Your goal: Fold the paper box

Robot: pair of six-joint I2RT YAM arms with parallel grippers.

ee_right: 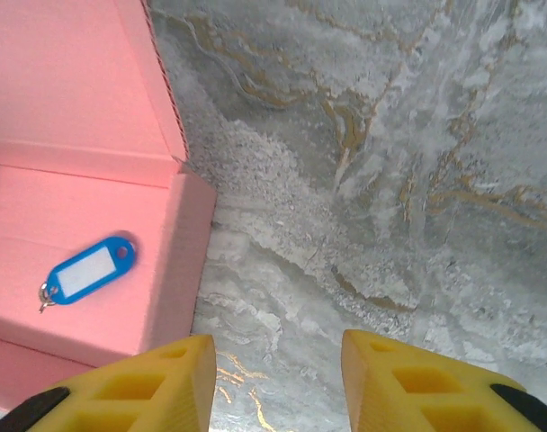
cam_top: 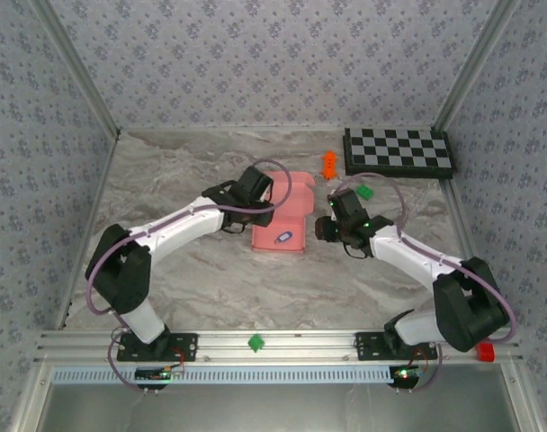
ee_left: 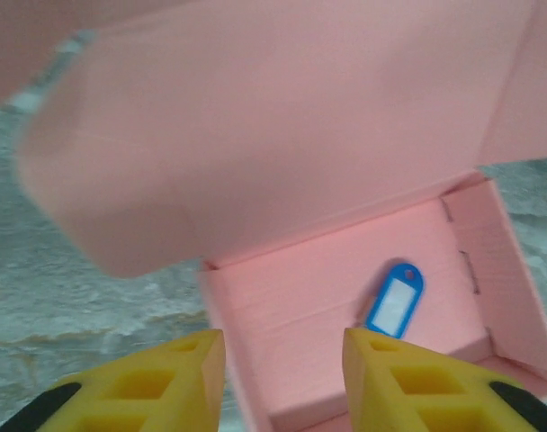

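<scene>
1. Closest to its lens, the left gripper (ee_left: 278, 353) hangs over the box's left wall, jaws parted with nothing pinched. The right gripper (ee_right: 278, 353) is likewise open and empty, above bare surface just beside the box's right wall.
2. Underneath, the table (cam_top: 183, 279) is marbled and looks smooth, so a light box will probably slide when pushed.
3. Mid-table, between the two grippers, sits the paper box (cam_top: 275, 225). Its tray is formed, its walls are up and its top is open. The thin pink card looks light. I judge it fairly stiff across a panel but weak along the creases, and a hard pinch would likely dent it.
4. Rising from the far wall is the lid (ee_left: 282, 117), a broad panel with flaps at its ends. Its free edge near a corner seems the best hold, taken shallowly, while the other gripper braces a tray wall.
5. On the tray floor lies a blue key tag (ee_left: 395, 300), apparently loose and apart from the walls, so it is unlikely to block closing.
</scene>
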